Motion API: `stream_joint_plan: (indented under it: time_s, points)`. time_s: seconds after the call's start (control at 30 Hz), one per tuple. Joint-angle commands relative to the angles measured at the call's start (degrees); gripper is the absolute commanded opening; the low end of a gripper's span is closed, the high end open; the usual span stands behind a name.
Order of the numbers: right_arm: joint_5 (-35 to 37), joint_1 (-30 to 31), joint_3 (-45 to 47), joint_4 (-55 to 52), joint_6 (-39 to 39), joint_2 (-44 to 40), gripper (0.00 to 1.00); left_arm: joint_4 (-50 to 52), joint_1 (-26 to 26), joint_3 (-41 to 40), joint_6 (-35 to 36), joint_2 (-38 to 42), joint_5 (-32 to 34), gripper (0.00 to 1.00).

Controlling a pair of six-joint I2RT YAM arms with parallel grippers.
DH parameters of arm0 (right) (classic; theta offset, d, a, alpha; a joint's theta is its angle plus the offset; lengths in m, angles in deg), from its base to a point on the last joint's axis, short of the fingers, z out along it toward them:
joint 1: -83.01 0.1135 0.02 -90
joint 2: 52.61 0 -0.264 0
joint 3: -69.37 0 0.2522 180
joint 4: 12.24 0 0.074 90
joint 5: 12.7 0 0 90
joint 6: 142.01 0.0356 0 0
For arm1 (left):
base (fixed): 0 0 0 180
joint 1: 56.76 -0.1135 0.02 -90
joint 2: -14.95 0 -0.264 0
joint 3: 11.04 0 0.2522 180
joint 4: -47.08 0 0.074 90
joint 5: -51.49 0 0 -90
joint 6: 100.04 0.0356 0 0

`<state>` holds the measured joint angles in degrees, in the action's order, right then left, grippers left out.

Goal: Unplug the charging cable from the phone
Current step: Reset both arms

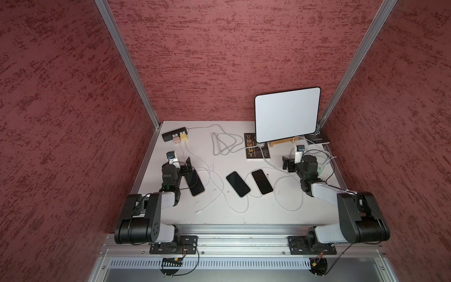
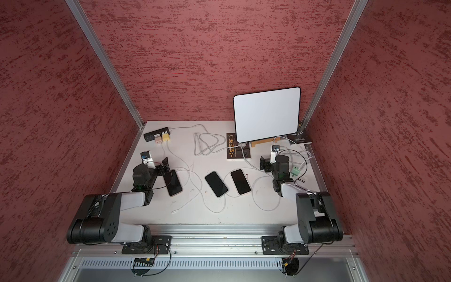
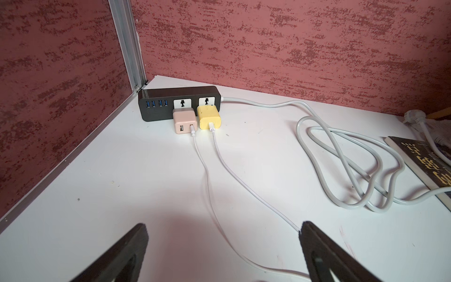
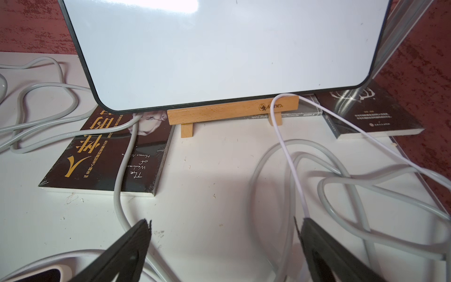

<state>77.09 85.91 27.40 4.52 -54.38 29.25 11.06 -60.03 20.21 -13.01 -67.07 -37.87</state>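
Note:
Three dark phones lie face up on the white table [image 1: 219, 217] in both top views: a left phone [image 1: 197, 186], a middle phone [image 1: 238, 184] and a right phone [image 1: 261, 182]. Thin white charging cables [image 1: 288, 208] loop over the table and reach the near ends of the middle and right phones. One loose cable tip [image 1: 198, 212] lies free. My left gripper [image 1: 186, 168] hangs open over the far end of the left phone. The left wrist view shows two cables [image 3: 234, 175] running between its fingers [image 3: 317, 249]. My right gripper [image 1: 285, 163] is open at the right, holding nothing.
A black power strip [image 1: 174, 134] with a pink charger [image 3: 184, 120] and a yellow charger [image 3: 209, 117] sits at the back left. A whiteboard [image 1: 286, 114] on a wooden stand [image 4: 231, 109], two books [image 1: 256, 149] and coiled grey cord [image 1: 224, 144] fill the back.

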Motion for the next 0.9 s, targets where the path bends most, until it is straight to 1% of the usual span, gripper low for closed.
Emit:
stream_joint_plan:
  time_s: [0.0,0.1,0.17,0.27,0.37,0.43,0.53,0.6,0.87]
  points:
    - [0.15,-0.74,0.88,7.72,-0.01,0.41,0.99,-7.45,0.0,-0.13,1.33,-2.85,-1.94,1.0]
    - [0.24,-0.7,2.06,10.56,0.0,1.27,0.99,-10.13,0.07,-0.13,3.34,-5.58,-6.48,1.0]
    - [0.41,-0.7,3.25,13.67,0.0,3.3,0.99,-9.3,0.25,-0.11,3.24,-5.07,-5.73,1.0]
    - [0.63,-0.75,4.62,16.58,0.08,4.13,0.99,-9.44,0.38,-0.1,2.73,-5.23,-3.49,1.0]
    - [0.19,-0.71,7.04,22.82,-0.17,6.35,0.99,-9.3,0.55,0.08,2.78,-5.32,-3.11,1.0]
    - [1.16,-0.7,8.03,24.57,0.28,6.1,0.99,-8.99,0.67,0.26,2.63,-5.38,-2.38,1.0]
    - [2.38,-0.72,7.86,24.75,0.5,6.24,0.99,-8.59,0.68,0.48,2.45,-5.39,-1.56,1.0]
    - [2.05,-0.7,6.07,21.17,0.62,6.32,0.99,-8.58,0.78,0.47,2.43,-5.35,-1.52,1.0]
    - [1.98,-0.7,6.02,21.03,0.61,6.3,0.99,-8.49,0.92,0.6,2.66,-5.35,-1.52,1.0]
